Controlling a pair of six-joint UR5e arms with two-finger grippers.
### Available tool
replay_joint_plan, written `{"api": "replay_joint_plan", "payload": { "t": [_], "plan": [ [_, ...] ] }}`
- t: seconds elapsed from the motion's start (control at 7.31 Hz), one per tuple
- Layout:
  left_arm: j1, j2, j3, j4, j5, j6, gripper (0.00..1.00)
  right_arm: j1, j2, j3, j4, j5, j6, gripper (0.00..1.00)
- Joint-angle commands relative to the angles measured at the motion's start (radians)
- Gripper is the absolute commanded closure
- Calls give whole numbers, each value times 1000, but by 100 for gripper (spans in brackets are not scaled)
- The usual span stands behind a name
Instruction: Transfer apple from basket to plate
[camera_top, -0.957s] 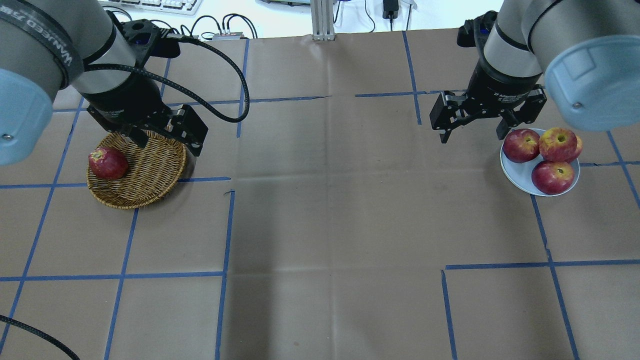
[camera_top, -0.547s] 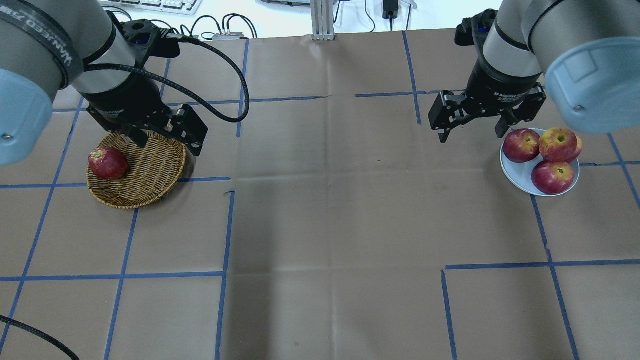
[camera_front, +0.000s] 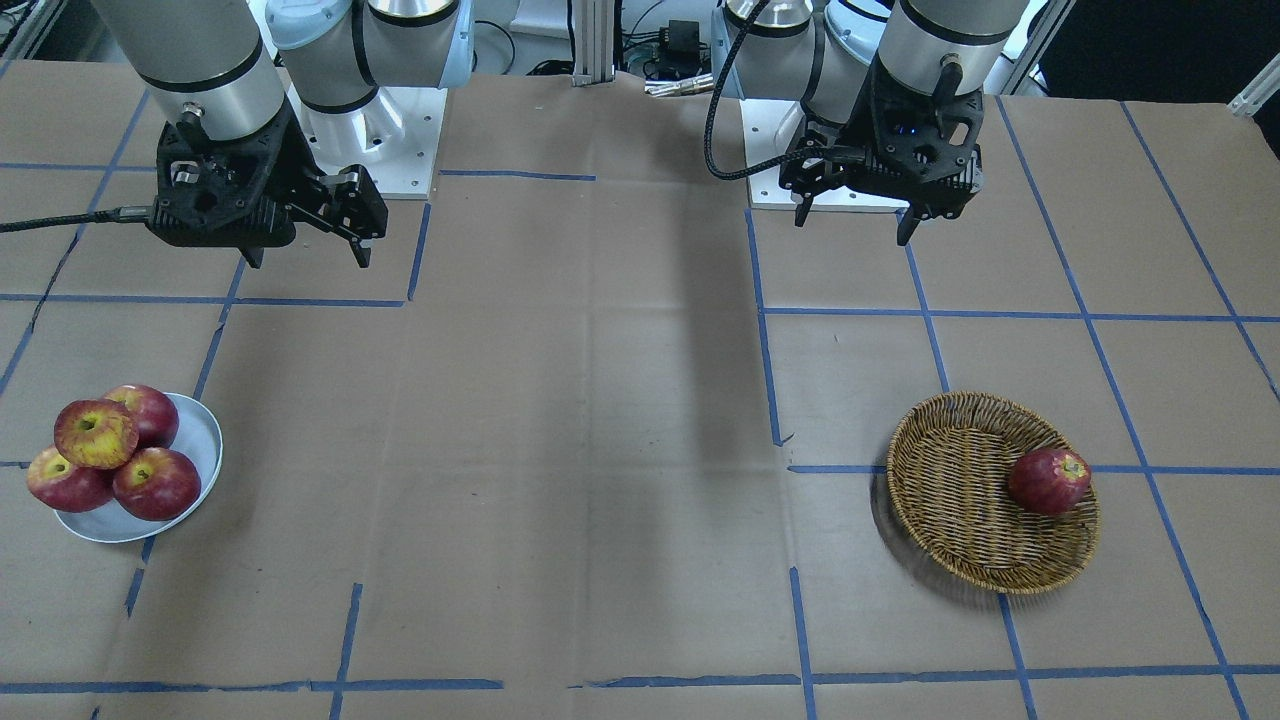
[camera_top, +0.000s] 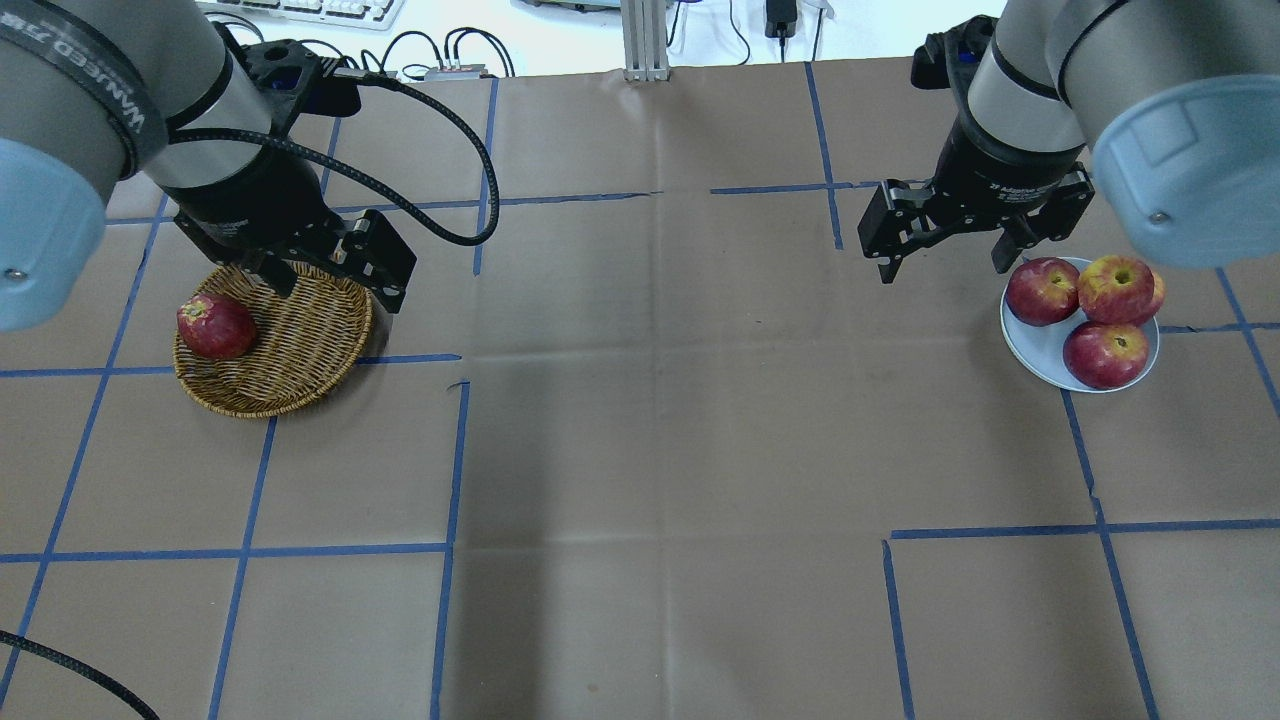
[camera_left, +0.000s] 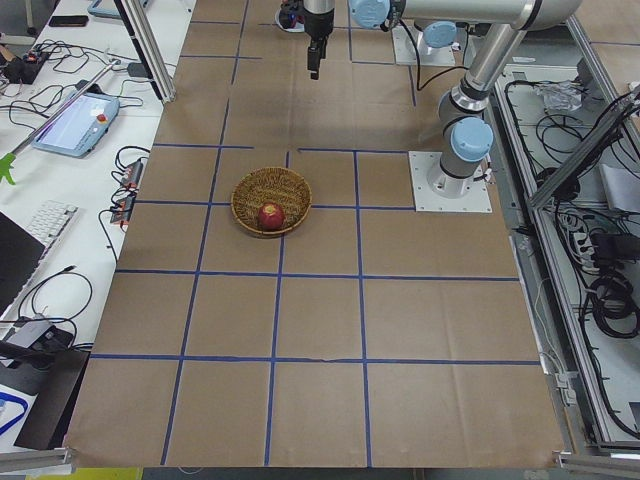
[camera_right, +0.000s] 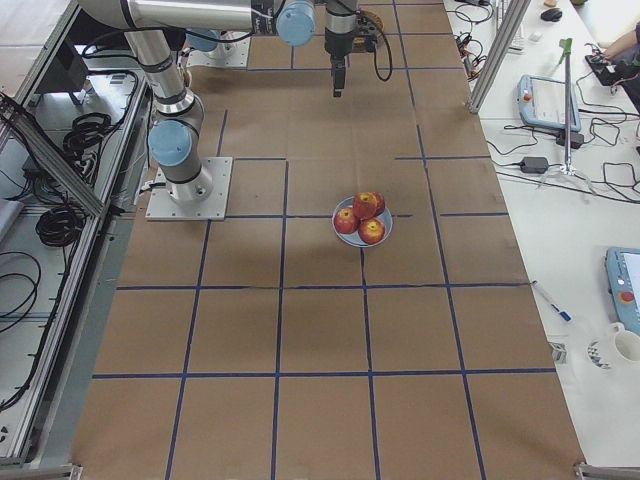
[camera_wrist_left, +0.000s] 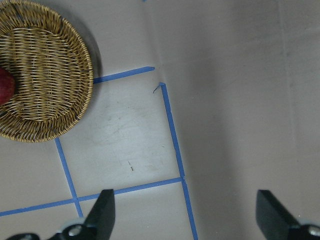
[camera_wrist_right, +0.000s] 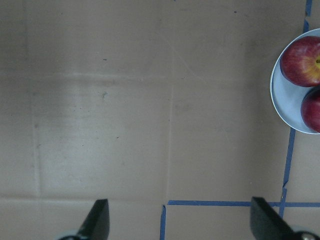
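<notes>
The yellow-streaked apple (camera_top: 1115, 287) lies on top of darker red apples on the white plate (camera_top: 1030, 345) at the right; it also shows in the front view (camera_front: 96, 433). The wicker basket (camera_top: 300, 340) at the left holds one dark red apple (camera_top: 215, 326) at its left side. My left gripper (camera_top: 335, 290) is open and empty, high over the table to the right of the basket. My right gripper (camera_top: 942, 272) is open and empty, above the table just left of the plate. The right wrist view shows the plate's edge (camera_wrist_right: 282, 100) at its right.
Brown paper with blue tape lines covers the table. A black cable (camera_top: 440, 130) loops off my left wrist. The mounting post (camera_top: 645, 40) stands at the table's far edge. The basket (camera_wrist_left: 45, 75) shows top left in the left wrist view.
My right gripper has barely moved, still open. The left arm, the basket and the apples have not moved.
</notes>
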Motion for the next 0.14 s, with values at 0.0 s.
{"api": "replay_joint_plan", "payload": {
  "t": [0.0],
  "plan": [
    [-1,0,0,0,0,-1,1,0,0,0,-1,1,0,0]
  ]
}}
